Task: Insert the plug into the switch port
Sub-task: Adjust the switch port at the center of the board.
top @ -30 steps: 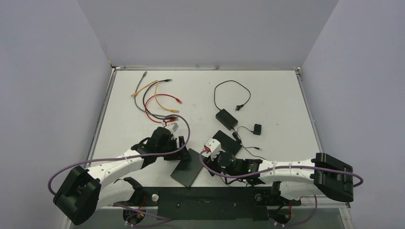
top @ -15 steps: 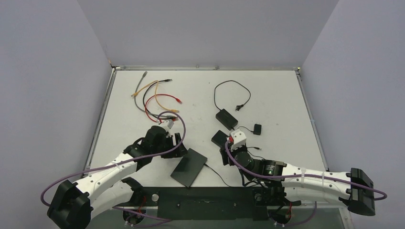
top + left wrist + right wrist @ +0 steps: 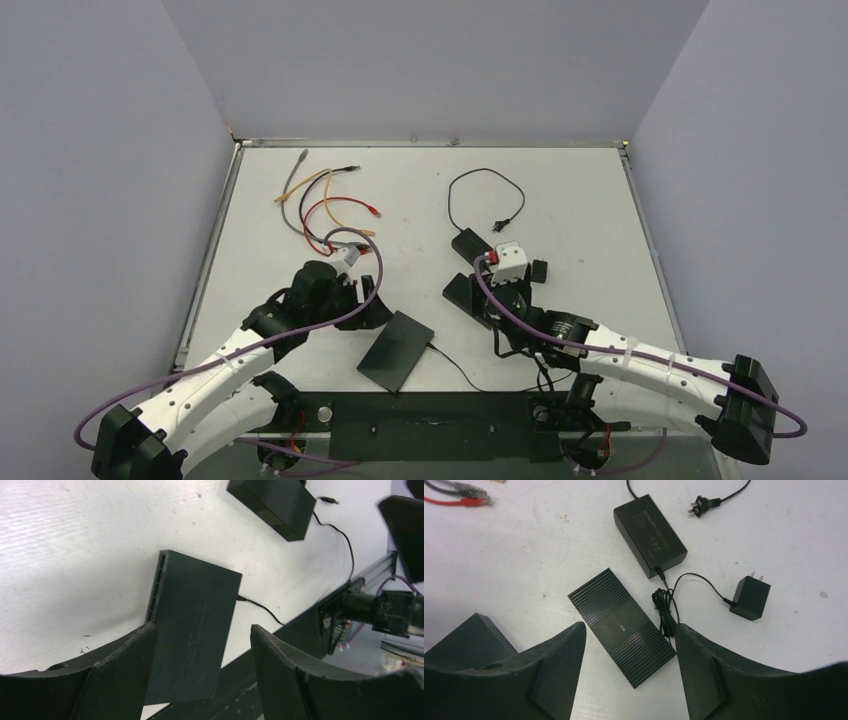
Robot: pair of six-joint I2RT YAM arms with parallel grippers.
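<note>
While both jaws stand wide and empty, the switch (image 3: 195, 620) lies flat, black, one edge slotted.

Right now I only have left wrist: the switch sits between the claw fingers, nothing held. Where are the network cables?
Observer: The network cables lie in a loose heap at the far left of the table, beyond the left claw, untouched.
Operator: What is the other arm doing?
Observer: The right claw is open and empty, over a ribbed black box.
Operator: Anything close to that box?
Observer: A power brick and a small wall adapter lie just beyond it, neither touching it.
</note>
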